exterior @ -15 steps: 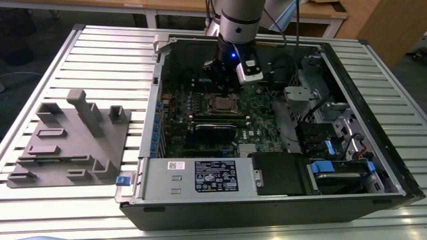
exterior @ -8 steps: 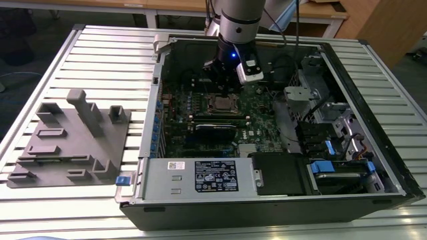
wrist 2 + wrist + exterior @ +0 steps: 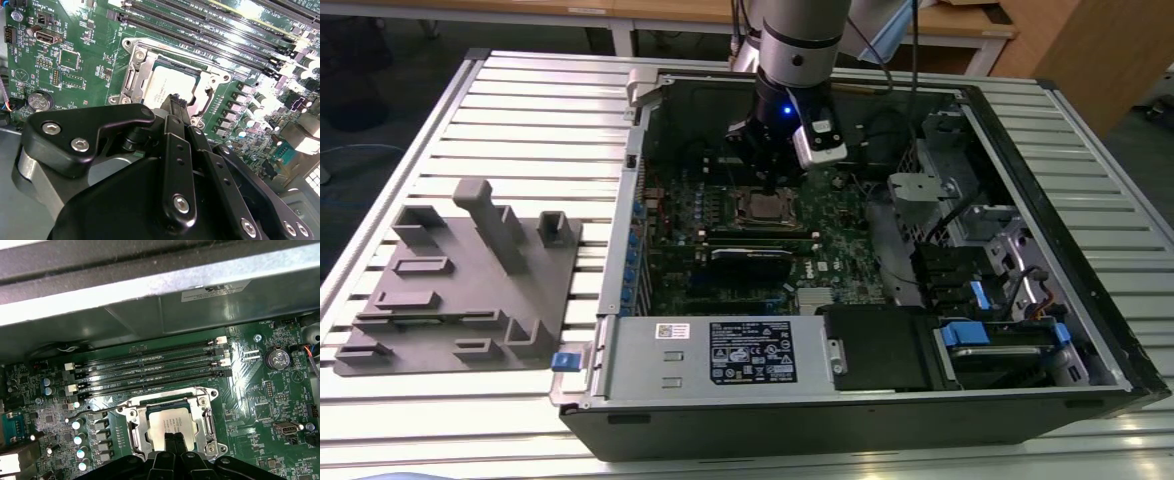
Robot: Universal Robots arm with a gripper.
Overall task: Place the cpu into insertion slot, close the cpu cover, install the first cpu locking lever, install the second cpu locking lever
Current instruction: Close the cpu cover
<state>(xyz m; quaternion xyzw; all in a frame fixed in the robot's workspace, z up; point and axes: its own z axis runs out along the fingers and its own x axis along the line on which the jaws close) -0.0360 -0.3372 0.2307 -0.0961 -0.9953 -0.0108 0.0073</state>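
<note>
The exterior view shows the whole open computer case (image 3: 854, 430) lying on a table (image 3: 520, 110) made of slats. Think of the case as a clock in that view. The arm (image 3: 798, 40) comes in from 12 o'clock. A grey block (image 3: 454, 290) with pegs sits out at 9 o'clock. A power box (image 3: 654, 355) sits at 6 o'clock. The gripper (image 3: 766, 185) hangs right over the cpu (image 3: 761, 207), a bit toward 12 o'clock from the middle of the green board (image 3: 680, 270). A black card (image 3: 750, 255) lies at 6 o'clock from the chip.

Both wrist views come in much closer. The silver chip lies flat inside the insertion slot (image 3: 216, 445). The cpu cover (image 3: 205, 417) seems to lie flat around the chip, but I cannot be sure. The first wrist view also shows long black slots (image 3: 150, 365) beside the socket and a round battery (image 3: 277, 358).

The gripper's two fingers (image 3: 170, 440) are squeezed together with nothing between them. Their tips are at the chip. I cannot tell if they touch it. The gripper's black body hides the near edge of the chip and the slot.

The power box has a label (image 3: 754, 352), and the case wall has a sticker (image 3: 215, 290). I cannot make out the writing on them.
</note>
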